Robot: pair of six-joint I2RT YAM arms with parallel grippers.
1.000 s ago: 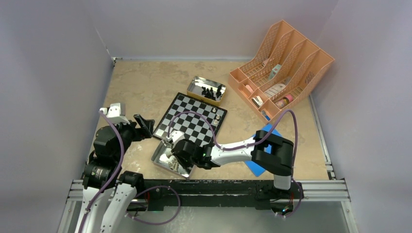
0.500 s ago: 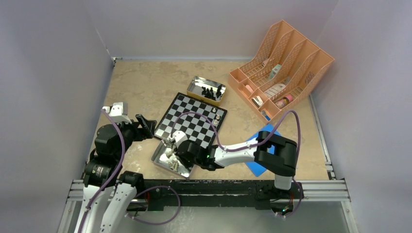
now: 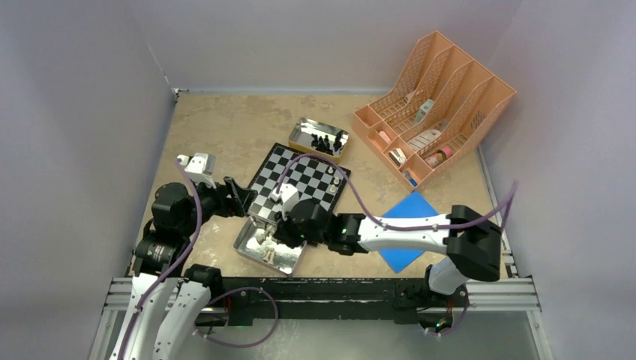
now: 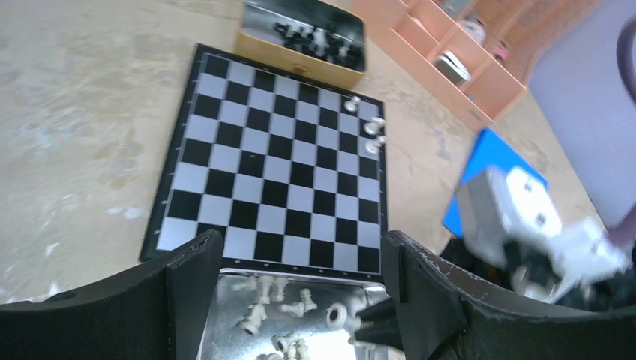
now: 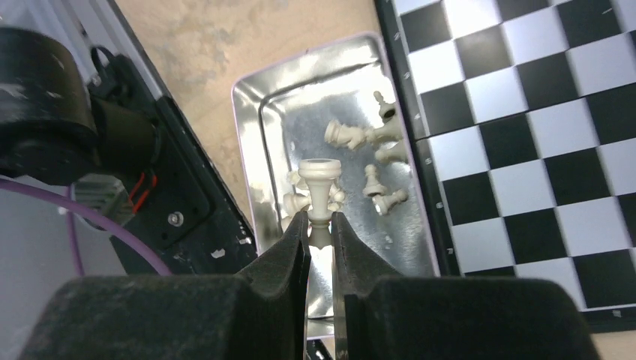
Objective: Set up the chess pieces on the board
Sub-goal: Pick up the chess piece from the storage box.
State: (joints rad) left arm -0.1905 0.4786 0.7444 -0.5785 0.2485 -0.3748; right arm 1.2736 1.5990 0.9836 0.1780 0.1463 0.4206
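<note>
The checkered board point(image 3: 296, 187) lies mid-table. Three cream-white chess pieces point(image 3: 335, 180) stand at its right edge. Just in front of it, a shiny tin point(image 3: 241, 250) holds several loose white pieces point(image 5: 375, 187). My right gripper point(image 5: 320, 221) hovers over this tin, shut on the stem of one white piece point(image 5: 319, 180), whose round base points away from the fingers. My left gripper point(image 4: 298, 251) hangs open and empty above the board's near edge point(image 4: 277, 161), by the tin's far rim. Black pieces point(image 3: 322, 141) sit in a second tin beyond the board.
An orange file rack point(image 3: 435, 105) with small items stands at the back right. A blue flat square point(image 3: 409, 229) lies right of the board, under the right arm. Walls close in the left, back and right sides.
My right gripper has shut on a white piece in the near tin and lifted it slightly. The right arm has risen. My left gripper has moved slightly right at the board's near left corner.
</note>
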